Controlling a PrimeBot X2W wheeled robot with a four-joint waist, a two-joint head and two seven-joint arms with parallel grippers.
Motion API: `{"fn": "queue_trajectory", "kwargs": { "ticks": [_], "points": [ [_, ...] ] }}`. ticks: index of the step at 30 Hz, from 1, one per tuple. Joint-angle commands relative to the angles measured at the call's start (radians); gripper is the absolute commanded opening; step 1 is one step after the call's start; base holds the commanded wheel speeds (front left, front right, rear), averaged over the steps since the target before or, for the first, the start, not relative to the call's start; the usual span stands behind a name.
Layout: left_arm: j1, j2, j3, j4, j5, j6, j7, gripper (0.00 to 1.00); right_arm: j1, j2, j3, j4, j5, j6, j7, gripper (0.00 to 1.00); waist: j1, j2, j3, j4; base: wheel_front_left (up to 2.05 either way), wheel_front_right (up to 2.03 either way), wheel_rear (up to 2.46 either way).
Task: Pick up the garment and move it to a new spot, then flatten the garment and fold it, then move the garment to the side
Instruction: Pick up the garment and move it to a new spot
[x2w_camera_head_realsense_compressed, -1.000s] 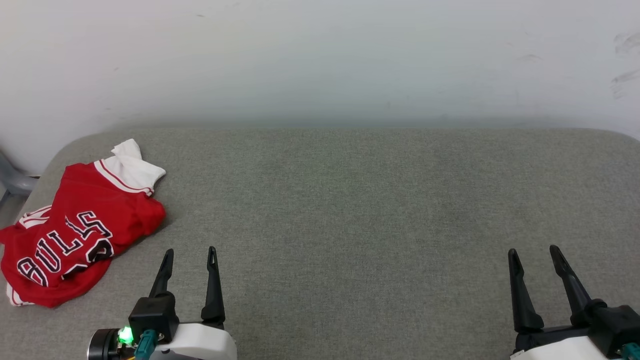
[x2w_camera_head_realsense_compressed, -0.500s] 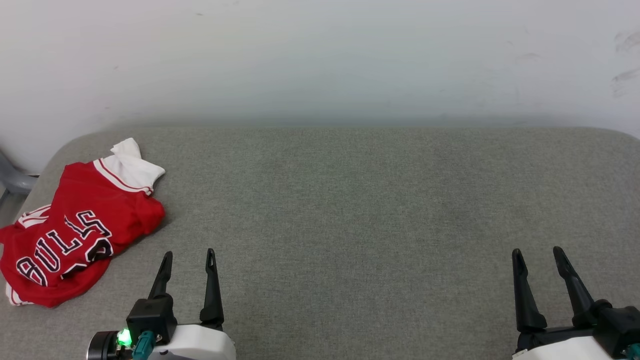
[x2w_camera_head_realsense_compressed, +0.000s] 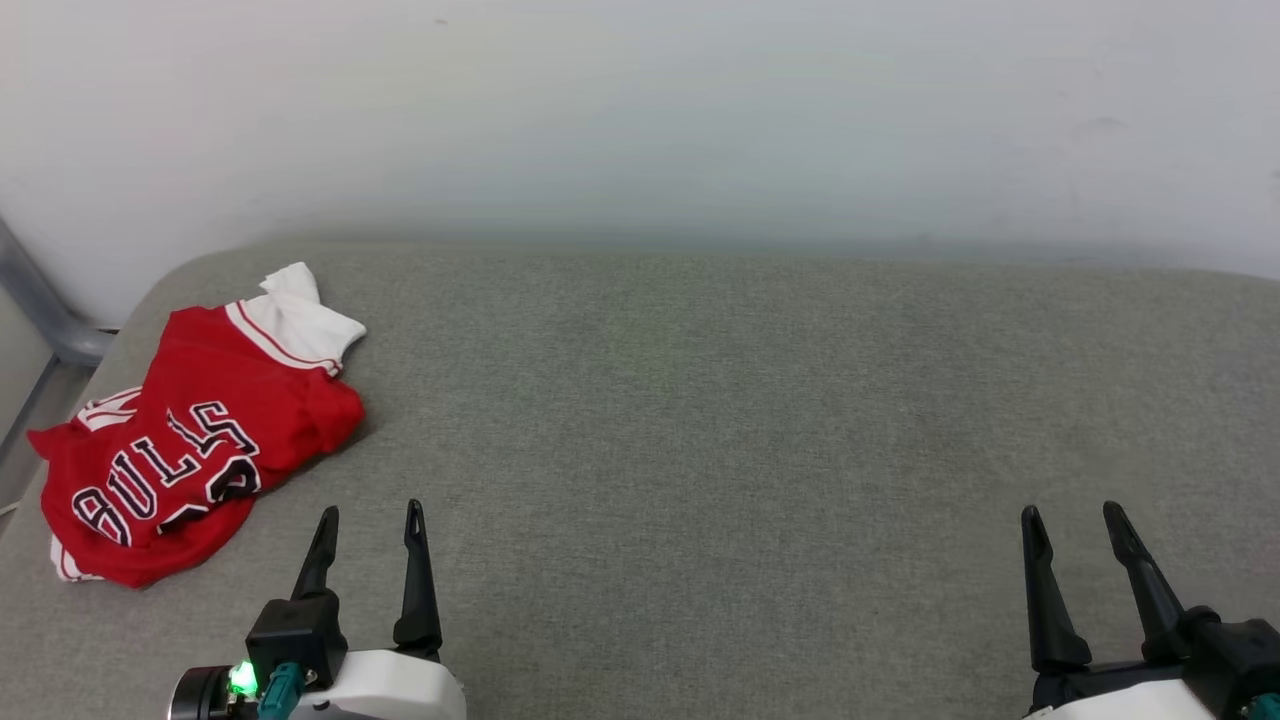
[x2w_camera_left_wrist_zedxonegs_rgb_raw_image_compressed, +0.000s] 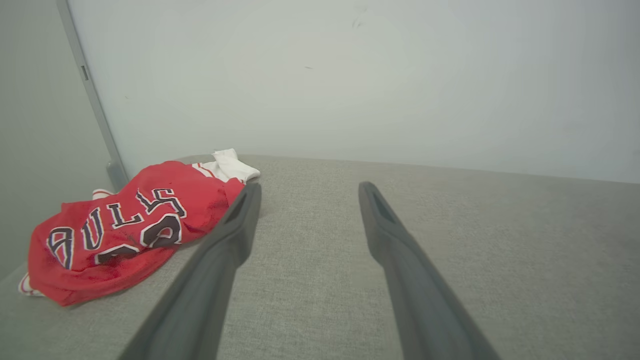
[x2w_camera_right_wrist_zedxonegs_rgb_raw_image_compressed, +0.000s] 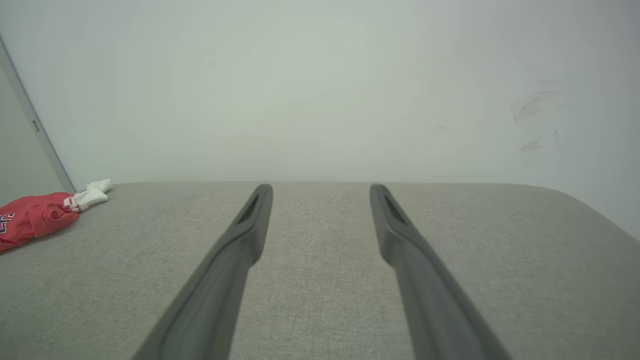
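Currently, the left claw (x2w_camera_head_realsense_compressed: 370, 510) and the right claw (x2w_camera_head_realsense_compressed: 1071, 510) hover over the near edge of the table (x2w_camera_head_realsense_compressed: 700, 420), both with fingers spread and empty. Over the last second the claws have barely moved. The whole head view has shifted, so the camera has turned toward the table's left side, probably to line up the pickup, which has not begun. The garment (x2w_camera_head_realsense_compressed: 190, 440) lies crumpled at the table's left edge: red, "BULLS" lettering up, one white sleeve toward the table's far side.

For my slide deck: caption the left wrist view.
Open left gripper hovers over the grey padded surface, with the crumpled red garment lying untouched to its left.
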Motion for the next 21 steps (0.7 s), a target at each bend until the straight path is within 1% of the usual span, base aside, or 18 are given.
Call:
{"fn": "queue_trajectory", "kwargs": {
  "ticks": [1, 7, 21],
  "points": [
    [-0.004, 0.002, 0.005, 0.001, 0.003, 0.001, -0.003, 1.0, 0.014, 0.002, 0.002, 0.002, 0.006, -0.001, -0.002, 1.0, 0.0, 0.0, -0.001, 0.016, 0.0, 0.0, 0.0],
    [-0.004, 0.002, 0.023, 0.004, 0.002, -0.003, -0.003, 1.0, 0.019, 0.002, 0.011, 0.005, 0.008, -0.001, -0.002, 1.0, 0.0, 0.0, -0.001, 0.073, 0.0, 0.0, 0.0],
    [0.011, 0.002, 0.061, 0.016, -0.004, -0.014, -0.003, 1.0, 0.032, 0.002, 0.023, 0.009, 0.015, -0.001, -0.002, 1.0, 0.0, 0.0, -0.009, 0.258, 0.0, 0.0, 0.0]
  ]
}}
